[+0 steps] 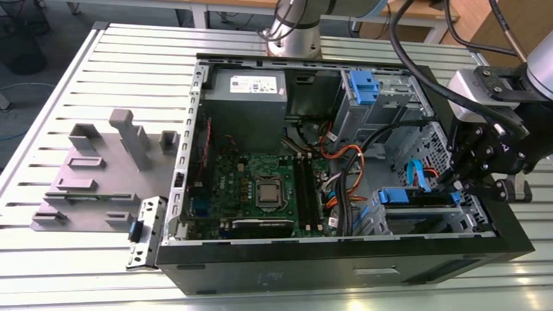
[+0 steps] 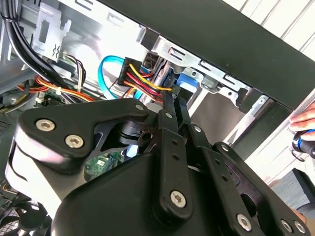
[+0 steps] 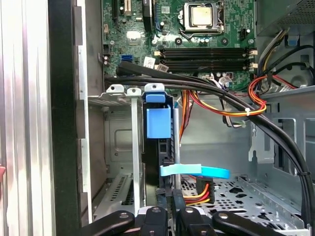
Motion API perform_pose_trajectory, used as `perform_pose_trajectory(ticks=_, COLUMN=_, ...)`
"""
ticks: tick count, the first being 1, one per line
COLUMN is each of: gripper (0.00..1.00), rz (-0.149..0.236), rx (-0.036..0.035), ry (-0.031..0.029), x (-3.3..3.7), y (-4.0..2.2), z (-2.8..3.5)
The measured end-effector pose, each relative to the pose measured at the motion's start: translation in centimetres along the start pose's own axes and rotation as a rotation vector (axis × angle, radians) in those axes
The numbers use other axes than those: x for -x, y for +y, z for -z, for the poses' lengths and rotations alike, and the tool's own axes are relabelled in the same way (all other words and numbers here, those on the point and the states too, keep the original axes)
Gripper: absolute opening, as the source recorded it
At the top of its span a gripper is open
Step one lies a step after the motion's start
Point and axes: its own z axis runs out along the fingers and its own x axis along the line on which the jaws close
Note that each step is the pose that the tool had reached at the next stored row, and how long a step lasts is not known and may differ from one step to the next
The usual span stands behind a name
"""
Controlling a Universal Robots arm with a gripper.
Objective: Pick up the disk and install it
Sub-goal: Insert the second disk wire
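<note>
Inside the open computer case (image 1: 346,256), the gripper (image 1: 484,178) reaches down at the corner nearest the exterior view's right, close to the case's dark front wall. In the first wrist view its two black fingers (image 3: 162,216) stand almost together, pressed against the edge of the disk (image 3: 158,147), which sits on edge in the grey drive cage (image 3: 118,147) with its blue plastic rail (image 3: 158,123) facing the camera. In the second wrist view the fingers (image 2: 170,123) come to a narrow point right at the disk's blue rail (image 2: 184,81), so the tool reads as closed on the disk rather than spread. In the exterior view the disk (image 1: 399,196) shows as a blue-capped slab at the cage's upper edge, just beside the gripper. A light blue data cable (image 3: 197,171) curves across the cage beside the disk, and a bundle of red, yellow and black power wires (image 2: 142,78) ends in a plug next to it. The green motherboard (image 1: 259,188) fills the middle of the case, with a grey box bearing a white sticker (image 1: 246,84) at the far corner. On the slatted bench (image 1: 103,78), toward the exterior view's left edge, stands a grey fixture (image 1: 95,175). A person's fingertips (image 2: 305,118) appear past the case's edge in the second wrist view.
</note>
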Motion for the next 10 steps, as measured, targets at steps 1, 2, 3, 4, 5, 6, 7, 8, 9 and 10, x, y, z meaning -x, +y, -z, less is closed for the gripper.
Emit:
perform_pose_trajectory(ticks=1, gripper=0.16, rz=0.0, rx=0.0, ry=-0.0001, x=-0.06, y=0.0, z=-0.01)
perform_pose_trajectory(ticks=2, gripper=0.16, rz=0.0, rx=0.0, ry=0.0, x=-0.12, y=0.0, z=-0.01)
perform_pose_trajectory(ticks=3, gripper=0.16, rz=0.0, rx=0.0, ry=0.0001, x=-0.17, y=0.0, z=-0.01)
perform_pose_trajectory(ticks=4, gripper=0.16, rz=0.0, rx=0.0, ry=-0.0002, x=-0.19, y=0.0, z=-0.04)
perform_pose_trajectory(ticks=5, gripper=0.16, rz=0.0, rx=0.0, ry=-0.0004, x=-0.21, y=0.01, z=-0.11)
perform_pose_trajectory(ticks=6, gripper=0.16, rz=0.0, rx=0.0, ry=0.0002, x=-0.22, y=0.01, z=-0.19)
perform_pose_trajectory(ticks=7, gripper=0.16, rz=0.0, rx=0.0, ry=0.0004, x=-0.23, y=0.02, z=-0.27)
perform_pose_trajectory(ticks=8, gripper=0.16, rz=0.0, rx=0.0, ry=0.0004, x=-0.24, y=0.03, z=-0.29)
perform_pose_trajectory(ticks=9, gripper=0.16, rz=0.0, rx=0.0, ry=0.0004, x=-0.24, y=0.03, z=-0.29)
perform_pose_trajectory(ticks=10, gripper=0.16, rz=0.0, rx=0.0, ry=0.0003, x=-0.24, y=0.03, z=-0.3)
